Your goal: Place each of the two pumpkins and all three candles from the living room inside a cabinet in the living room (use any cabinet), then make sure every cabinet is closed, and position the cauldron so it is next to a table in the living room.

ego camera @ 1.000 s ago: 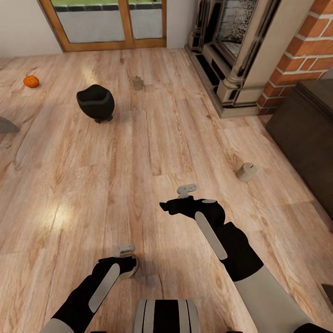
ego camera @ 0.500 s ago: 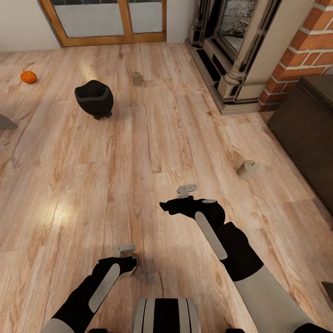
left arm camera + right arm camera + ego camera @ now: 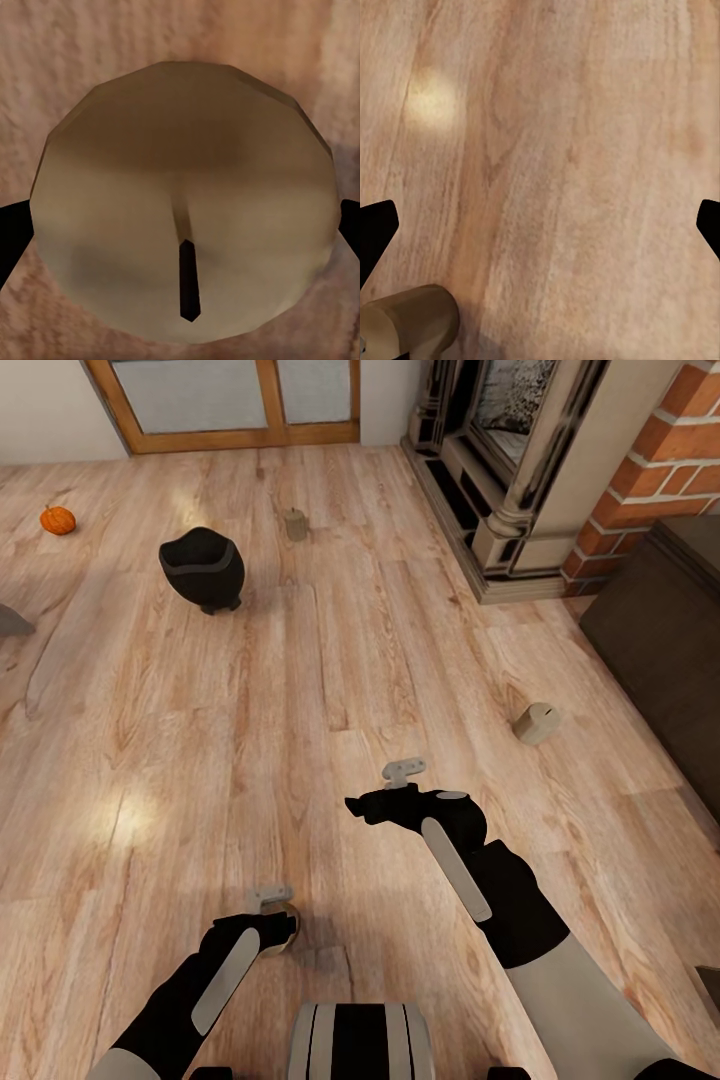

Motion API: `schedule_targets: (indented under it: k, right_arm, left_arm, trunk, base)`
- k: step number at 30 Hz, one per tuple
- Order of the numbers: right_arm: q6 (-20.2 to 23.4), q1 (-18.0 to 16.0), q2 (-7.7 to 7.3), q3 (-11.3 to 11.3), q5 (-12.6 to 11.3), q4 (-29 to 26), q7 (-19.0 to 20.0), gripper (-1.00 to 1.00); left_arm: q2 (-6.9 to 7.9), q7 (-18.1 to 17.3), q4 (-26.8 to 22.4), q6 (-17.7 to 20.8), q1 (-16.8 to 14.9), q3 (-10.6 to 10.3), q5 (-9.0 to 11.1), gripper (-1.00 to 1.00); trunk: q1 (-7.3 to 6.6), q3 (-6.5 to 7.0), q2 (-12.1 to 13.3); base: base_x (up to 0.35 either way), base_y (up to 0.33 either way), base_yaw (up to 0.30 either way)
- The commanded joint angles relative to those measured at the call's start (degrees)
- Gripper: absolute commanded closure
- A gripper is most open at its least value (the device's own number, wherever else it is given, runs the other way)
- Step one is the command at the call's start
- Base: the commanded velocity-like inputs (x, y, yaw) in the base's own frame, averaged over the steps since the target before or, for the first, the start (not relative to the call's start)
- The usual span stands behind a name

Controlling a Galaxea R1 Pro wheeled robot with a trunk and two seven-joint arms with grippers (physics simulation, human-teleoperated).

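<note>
A pale wood floor [image 3: 150, 740] is filling the frame, with a fireplace [image 3: 510, 470] at upper right. The left gripper [image 3: 272, 925], at bottom centre, is gripping a beige candle [image 3: 184, 199] by its round sides. The right gripper [image 3: 385, 790], at centre, is hanging wide and empty. Another candle [image 3: 535, 723] is lying at right of centre, a third [image 3: 295, 525] at upper centre, beside the black cauldron [image 3: 203, 568]. One pumpkin [image 3: 57, 520] is sitting at upper left. The candles likely handle as light, stiff and smooth; hold mid-body.
</note>
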Motion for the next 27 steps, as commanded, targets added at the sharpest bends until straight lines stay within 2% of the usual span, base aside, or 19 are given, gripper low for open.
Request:
schedule_targets:
  k: [1,18,27]
  right_arm:
    - [0.2,0.0,0.00,0.0,-0.6,-0.1,-0.6,-1.00]
    - [0.2,0.0,0.00,0.0,-0.6,0.0,-0.6,-1.00]
    - [0.2,0.0,-0.01,0.0,-0.6,0.0,-0.6,-1.00]
  left_arm:
    - [0.08,0.5,1.1,0.0,0.0,-0.2,0.3,1.00]
    - [0.09,0.5,1.2,0.0,0.0,-0.1,0.1,1.00]
    - [0.24,0.5,1.2,0.0,0.0,-0.1,0.1,1.00]
  trunk:
    - [0.00,-0.04,0.0]
    - [0.00,-0.04,0.0]
    - [-0.23,1.95,0.1]
  base:
    - [0.000,0.000,0.000]
    - [0.000,0.000,0.000]
    - [0.000,0.000,0.000]
